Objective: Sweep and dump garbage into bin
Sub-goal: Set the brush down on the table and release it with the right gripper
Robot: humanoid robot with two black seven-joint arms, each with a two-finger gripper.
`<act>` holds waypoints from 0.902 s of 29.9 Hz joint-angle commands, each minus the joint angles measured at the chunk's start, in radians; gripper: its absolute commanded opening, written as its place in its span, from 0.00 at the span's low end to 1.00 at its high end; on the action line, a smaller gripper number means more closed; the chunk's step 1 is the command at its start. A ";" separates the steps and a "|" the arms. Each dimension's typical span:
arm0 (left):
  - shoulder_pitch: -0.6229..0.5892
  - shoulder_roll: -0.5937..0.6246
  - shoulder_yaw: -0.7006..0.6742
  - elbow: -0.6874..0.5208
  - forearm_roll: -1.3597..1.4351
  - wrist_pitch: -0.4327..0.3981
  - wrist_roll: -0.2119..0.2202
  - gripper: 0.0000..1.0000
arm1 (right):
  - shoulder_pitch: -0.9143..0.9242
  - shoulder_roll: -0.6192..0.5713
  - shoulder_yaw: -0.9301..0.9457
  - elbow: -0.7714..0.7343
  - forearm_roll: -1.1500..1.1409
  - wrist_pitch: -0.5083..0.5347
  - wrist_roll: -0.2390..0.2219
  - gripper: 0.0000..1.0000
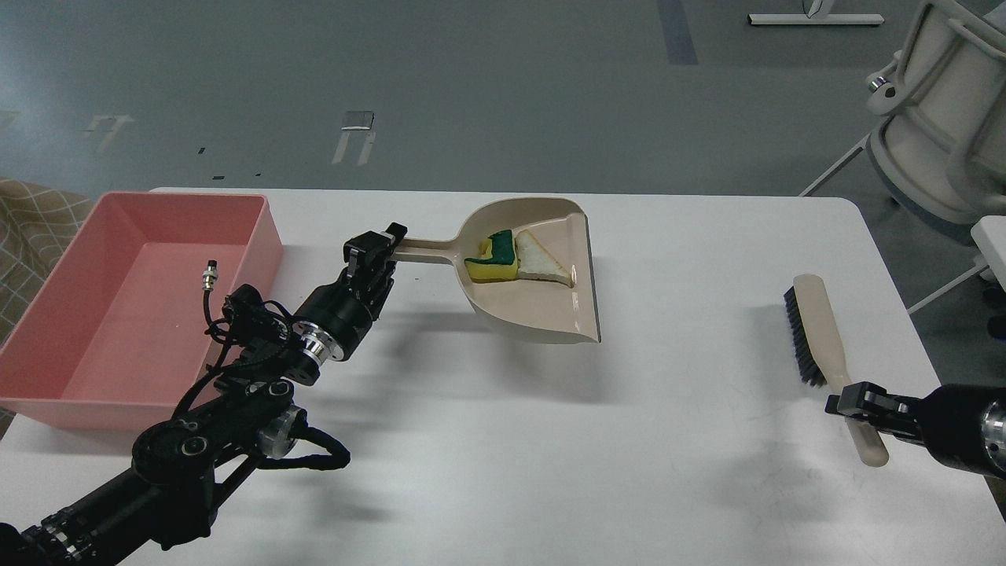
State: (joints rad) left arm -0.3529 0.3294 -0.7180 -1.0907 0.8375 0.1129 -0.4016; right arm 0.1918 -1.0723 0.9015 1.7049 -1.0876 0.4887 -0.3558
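Note:
My left gripper point(378, 248) is shut on the handle of the beige dustpan point(542, 306) and holds it raised above the white table. In the pan lie the garbage pieces: the yellow sponge point(493, 259) with a dark green face and, touching its right side, the white triangular slice point(540, 264). The pink bin point(118, 306) stands at the table's left, left of my left gripper. My right gripper point(858, 406) is shut on the handle of the beige brush point(821, 334) with black bristles, at the right of the table.
The white table point(550, 440) runs from the bin to a rounded right edge. A beige chair-like frame point(943, 118) stands off the table at the far right. Patterned cloth point(31, 228) shows at the left edge behind the bin.

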 commanded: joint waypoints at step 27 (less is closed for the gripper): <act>-0.014 0.004 0.000 0.002 -0.001 -0.002 0.004 0.00 | -0.005 0.005 -0.006 -0.008 0.000 0.000 -0.002 0.90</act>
State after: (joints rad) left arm -0.3693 0.3305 -0.7180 -1.0891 0.8360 0.1100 -0.3974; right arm 0.1871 -1.0666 0.8991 1.6963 -1.0873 0.4886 -0.3578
